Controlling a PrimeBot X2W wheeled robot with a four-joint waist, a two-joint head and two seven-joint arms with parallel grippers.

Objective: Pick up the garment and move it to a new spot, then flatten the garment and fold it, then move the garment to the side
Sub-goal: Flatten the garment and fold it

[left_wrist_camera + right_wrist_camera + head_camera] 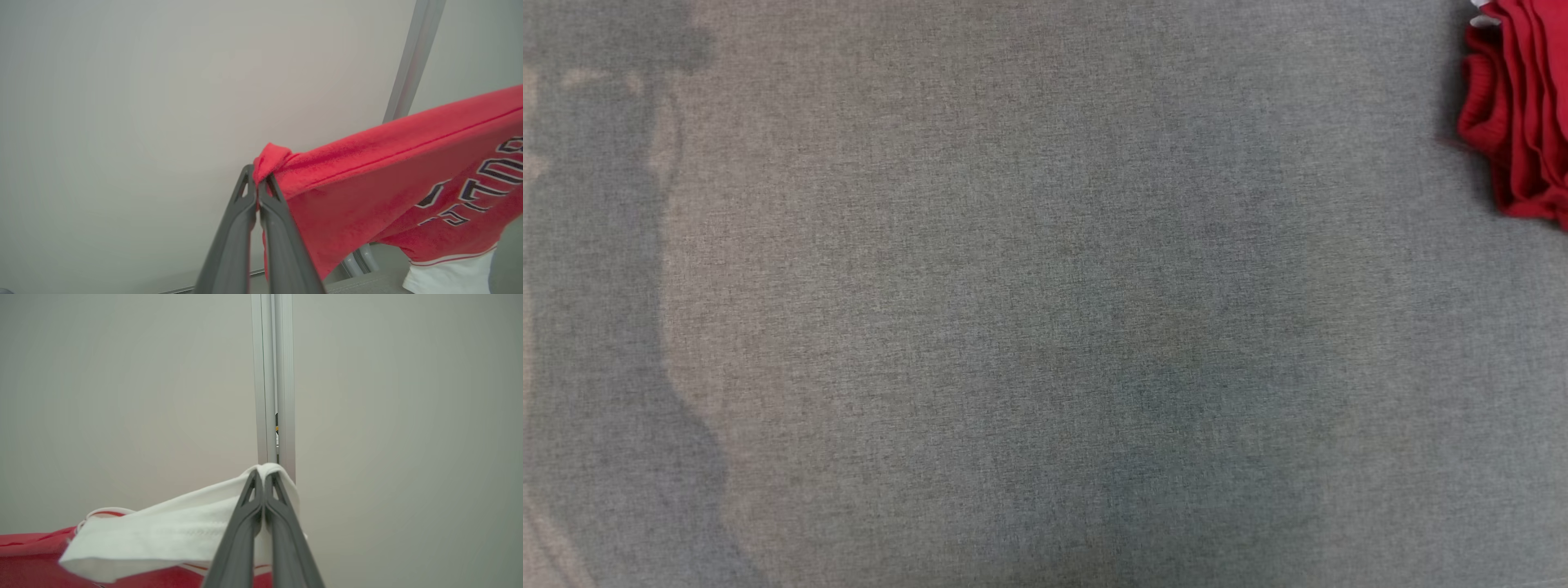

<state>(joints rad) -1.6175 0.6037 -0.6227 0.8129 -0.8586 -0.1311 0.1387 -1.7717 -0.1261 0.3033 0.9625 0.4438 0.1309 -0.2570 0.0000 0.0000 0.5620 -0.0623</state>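
The garment is red with dark lettering and white trim. In the head view a separate folded red pile shows at the top right corner over the grey table. My left gripper (258, 179) is shut on a red corner of the garment (392, 179), which stretches away to the right, off the table. My right gripper (264, 475) is shut on a white edge of the garment (171, 535), with red cloth below it at the lower left.
The grey cloth-covered table (1013, 310) spreads across the head view, with arm shadows at its left. Pale walls and a metal frame post (273, 375) stand behind both grippers; the post (412, 61) also rises at the right of the left wrist view.
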